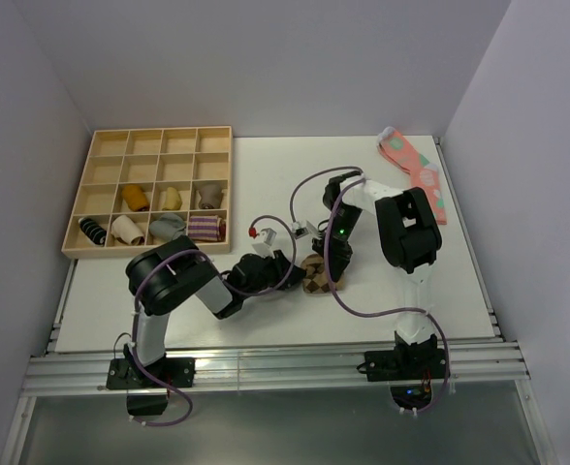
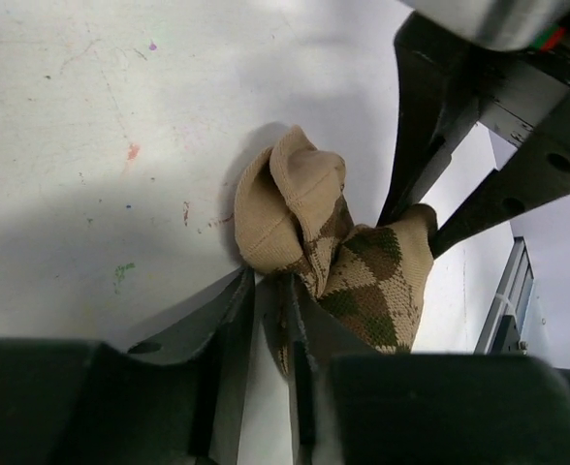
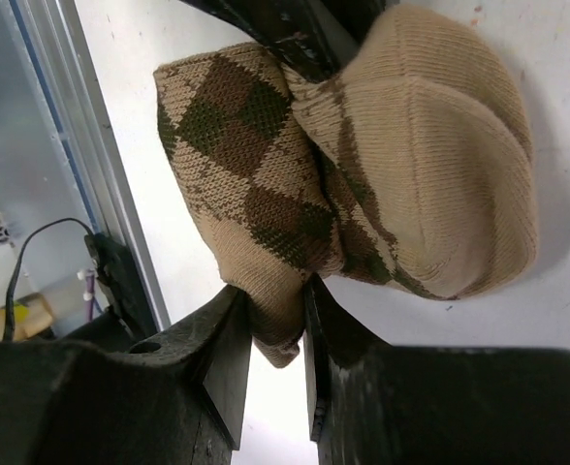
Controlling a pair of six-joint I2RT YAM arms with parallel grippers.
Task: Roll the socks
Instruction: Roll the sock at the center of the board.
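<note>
The socks point(image 1: 316, 275) are a crumpled tan bundle with dark brown argyle diamonds, lying on the white table between the two grippers. In the left wrist view the socks point(image 2: 333, 242) lie just past my left gripper point(image 2: 270, 281). Its jaws stand slightly apart with bare table showing between them, and the fabric only brushes the right finger. My right gripper point(image 3: 275, 295) is shut on a fold at the argyle end of the socks point(image 3: 363, 165). Its dark fingers point(image 2: 411, 145) come in from the upper right in the left wrist view.
A wooden compartment tray point(image 1: 159, 143) stands at the back left and holds several rolled socks, among them a purple-striped one point(image 1: 205, 229). Pink socks point(image 1: 416, 170) lie at the back right. The table's front metal rail point(image 3: 72, 145) runs some way in front of the bundle.
</note>
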